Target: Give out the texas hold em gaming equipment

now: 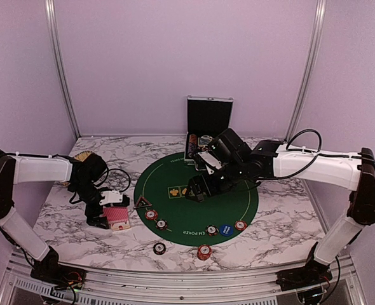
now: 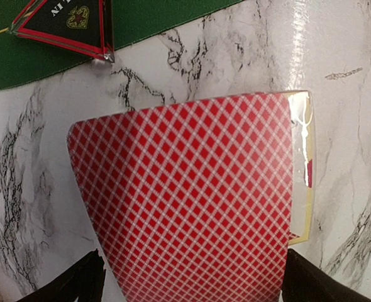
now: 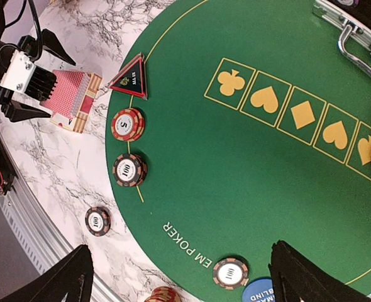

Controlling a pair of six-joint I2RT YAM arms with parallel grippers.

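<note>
One red-backed card [image 2: 192, 189] lay unheld between the jaws of the open left gripper [image 2: 192, 267], whose dark fingers [image 2: 78, 283] were cut off at the bottom of the wrist view. The card tilted over the pack [image 2: 305, 214] on the marble table [image 2: 41, 189], hiding all but a pale sliver. Just right of it, the triangular token [image 3: 130, 78] lay at the rim of the green mat [image 3: 248, 170], its lettering too small to read. Two chips [image 3: 127, 124] sat along that rim, and a lone chip [image 3: 97, 221] lay on the marble. The blue disc [image 3: 259, 290] was half cropped. The right gripper [image 3: 182, 246] hung spread wide above the mat, holding nothing.
</note>
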